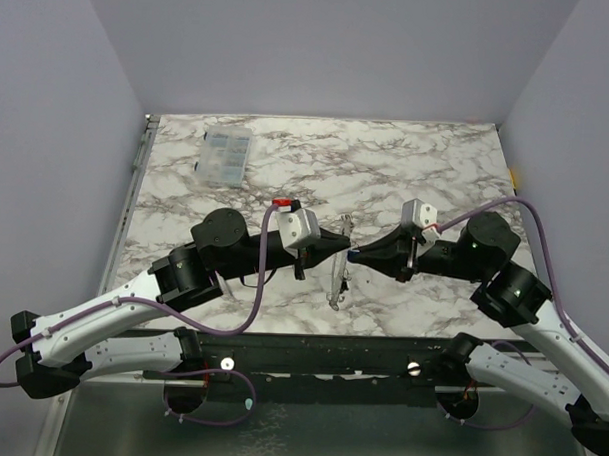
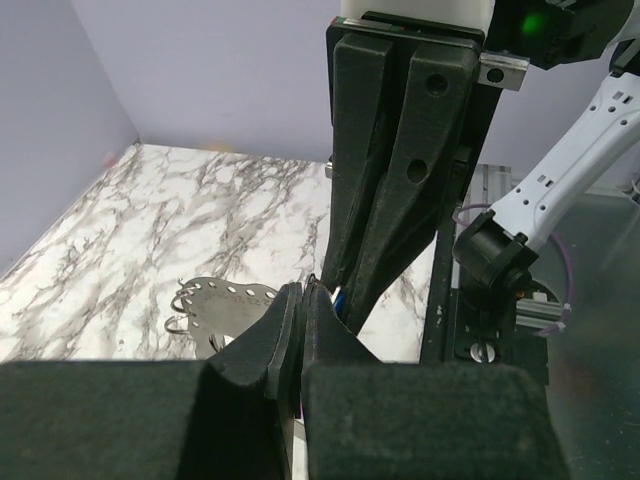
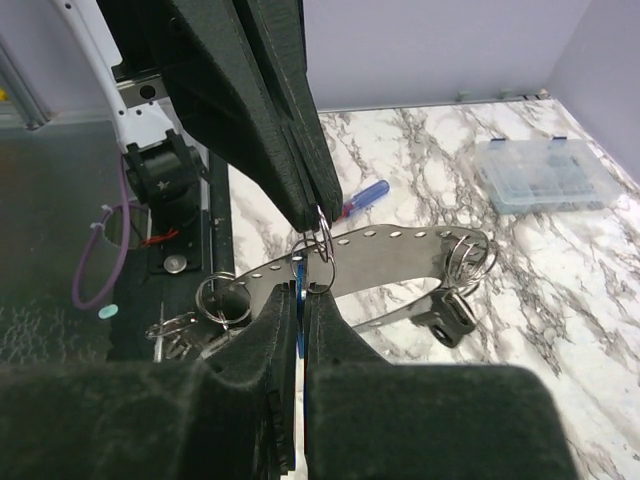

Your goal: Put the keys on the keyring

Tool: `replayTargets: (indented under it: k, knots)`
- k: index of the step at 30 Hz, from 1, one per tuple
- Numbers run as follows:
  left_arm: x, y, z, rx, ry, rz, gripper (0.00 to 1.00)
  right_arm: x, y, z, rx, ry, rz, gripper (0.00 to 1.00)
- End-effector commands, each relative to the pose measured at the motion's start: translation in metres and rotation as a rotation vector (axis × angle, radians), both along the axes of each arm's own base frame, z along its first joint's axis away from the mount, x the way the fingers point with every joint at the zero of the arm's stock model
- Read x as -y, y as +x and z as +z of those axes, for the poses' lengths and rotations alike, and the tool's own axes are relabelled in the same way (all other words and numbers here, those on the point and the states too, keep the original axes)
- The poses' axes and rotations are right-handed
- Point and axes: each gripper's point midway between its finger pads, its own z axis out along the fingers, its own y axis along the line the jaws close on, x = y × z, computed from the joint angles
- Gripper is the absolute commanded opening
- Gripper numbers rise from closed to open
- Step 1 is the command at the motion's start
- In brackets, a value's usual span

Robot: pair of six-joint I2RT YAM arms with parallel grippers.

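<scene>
The keyring is a pale grey band with punched holes (image 3: 400, 248) hanging above the marble table; it also shows in the top view (image 1: 335, 277) and the left wrist view (image 2: 225, 303). Thin metal rings sit at its ends (image 3: 466, 256). My left gripper (image 2: 303, 290) is shut on a small metal ring (image 3: 322, 243), held above the band. My right gripper (image 3: 303, 290) is shut on a blue-headed key (image 3: 299, 280) whose tip meets that ring. The two grippers meet tip to tip mid-table, left (image 1: 341, 243) and right (image 1: 357, 255). More keys (image 3: 178, 335) hang by the near ring.
A clear plastic box (image 1: 225, 153) stands at the back left, and it shows in the right wrist view (image 3: 545, 172). A small tool with a blue and red handle (image 3: 365, 196) lies behind the band. A black clasp (image 3: 450, 316) hangs on the band.
</scene>
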Motion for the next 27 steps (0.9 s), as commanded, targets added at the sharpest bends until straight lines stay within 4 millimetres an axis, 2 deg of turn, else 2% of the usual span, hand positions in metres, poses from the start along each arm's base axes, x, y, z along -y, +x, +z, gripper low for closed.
replayTargets:
  k: [1, 8, 27]
  knots:
    - [-0.005, 0.001, 0.023, 0.039, -0.081, 0.014, 0.0, -0.005, -0.015, -0.008, -0.039, -0.025, 0.095, 0.01]
    - [-0.007, 0.0, 0.033, 0.057, -0.118, 0.014, 0.0, -0.01, -0.019, -0.016, -0.074, -0.058, 0.138, 0.01]
    - [-0.008, -0.001, 0.018, 0.043, -0.097, 0.014, 0.0, 0.001, -0.008, 0.012, 0.024, -0.057, 0.048, 0.01]
